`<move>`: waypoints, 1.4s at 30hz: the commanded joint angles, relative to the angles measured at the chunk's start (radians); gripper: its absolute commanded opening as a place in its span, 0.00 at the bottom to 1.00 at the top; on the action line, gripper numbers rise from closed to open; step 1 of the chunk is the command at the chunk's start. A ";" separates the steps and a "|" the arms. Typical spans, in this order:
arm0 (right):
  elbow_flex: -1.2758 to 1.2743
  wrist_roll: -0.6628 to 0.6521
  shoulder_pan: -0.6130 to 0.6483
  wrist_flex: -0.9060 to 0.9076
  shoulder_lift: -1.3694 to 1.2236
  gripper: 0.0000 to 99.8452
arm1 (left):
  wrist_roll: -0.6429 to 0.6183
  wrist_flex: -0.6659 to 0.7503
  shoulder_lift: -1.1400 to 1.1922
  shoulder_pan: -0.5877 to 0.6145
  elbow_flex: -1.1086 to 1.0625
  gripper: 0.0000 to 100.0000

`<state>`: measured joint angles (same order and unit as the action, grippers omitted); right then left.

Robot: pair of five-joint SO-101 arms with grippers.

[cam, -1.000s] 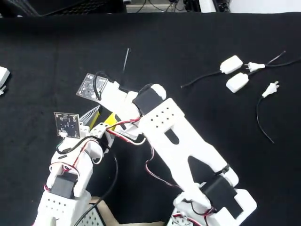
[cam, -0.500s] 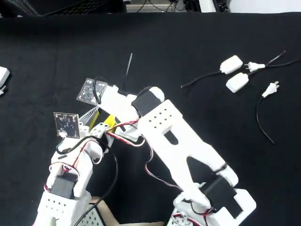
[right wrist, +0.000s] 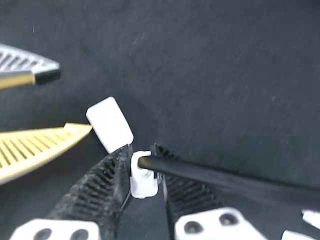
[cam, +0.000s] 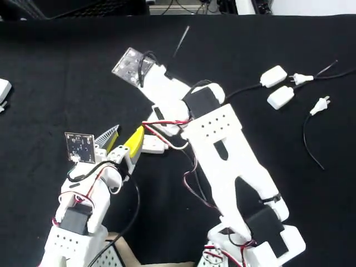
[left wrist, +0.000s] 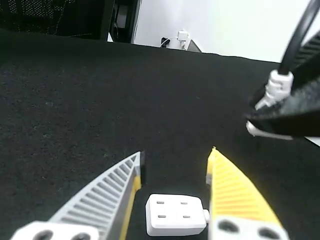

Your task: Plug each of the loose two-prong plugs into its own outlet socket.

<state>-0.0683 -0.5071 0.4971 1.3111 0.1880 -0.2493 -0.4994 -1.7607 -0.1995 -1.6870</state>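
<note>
Three white sockets are counted from the high view: a near socket (cam: 153,146) just beside the left gripper (cam: 129,128), whose fingers are spread and hold nothing, and two far sockets (cam: 273,76) close together, with two loose plugs (cam: 320,105) beside them. Bare worktop (cam: 55,55) is left beyond the left fingers. In the right wrist view, the right gripper (right wrist: 142,152) is seen closed on a third plug (right wrist: 141,182), just short of the near socket. Four slots on that socket are shown in the left wrist view.

Black table (cam: 44,67): two white sockets (cam: 273,76) (cam: 280,97), two corded plugs (cam: 301,79) (cam: 319,105) right side; third socket (cam: 153,146) centre.
</note>
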 commanded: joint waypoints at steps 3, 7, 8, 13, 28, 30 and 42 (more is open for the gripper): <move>0.039 -0.003 0.046 -0.063 0.021 0.01 | -0.005 -0.002 -0.005 -0.001 -0.016 0.22; 0.039 0.018 0.121 -0.064 0.021 0.01 | -0.005 -0.002 -0.005 -0.001 -0.016 0.22; 0.039 0.032 0.137 -0.068 0.021 0.01 | -0.005 -0.002 -0.005 -0.001 -0.016 0.22; 0.019 0.044 0.196 -0.117 0.024 0.01 | -0.005 -0.002 -0.005 -0.001 -0.016 0.22; -0.004 0.252 0.262 -0.025 0.061 0.01 | -0.005 0.005 -0.005 -0.001 -0.016 0.22; -0.007 0.255 0.267 0.002 0.099 0.01 | -0.005 0.005 -0.005 -0.001 -0.016 0.22; -0.039 0.255 0.261 0.101 0.202 0.01 | -0.005 0.003 -0.005 0.002 -0.016 0.22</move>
<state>-0.0928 -0.2601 0.7549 1.3940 0.3567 -0.2493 -0.4994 -1.7591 -0.2041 -1.6870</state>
